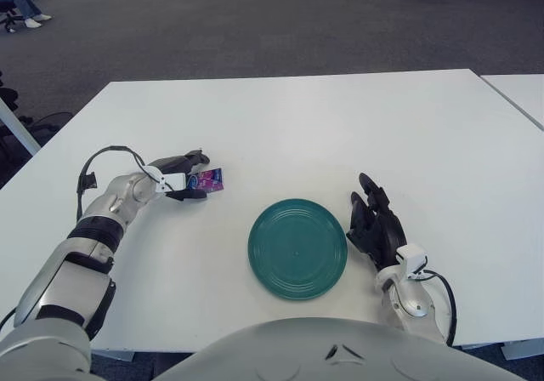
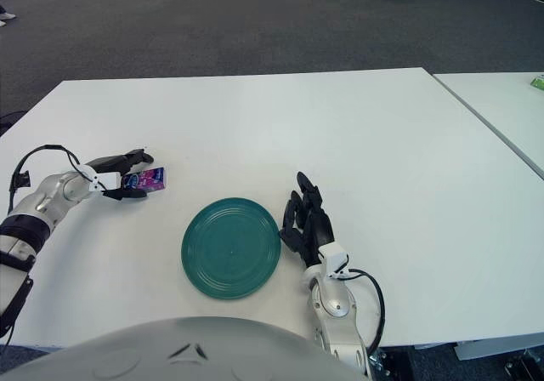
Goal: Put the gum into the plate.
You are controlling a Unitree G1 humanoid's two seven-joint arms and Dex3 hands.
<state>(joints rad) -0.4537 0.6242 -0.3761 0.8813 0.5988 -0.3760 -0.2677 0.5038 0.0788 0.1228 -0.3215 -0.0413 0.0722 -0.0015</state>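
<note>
Gum sits between left hand's open fingers and thumb, left of plate.

1. the table has a smooth, matt white top, like laminate.
2. the plate at 6 o'clock looks like glazed ceramic or hard plastic, teal, with a soft sheen and fine rings.
3. the gum at 9 o'clock has a glossy printed wrapper.
4. the left hand and right hand have matt black fingers and smooth silver-grey wrists.
5. the floor at 12 o'clock is rough grey carpet.
</note>
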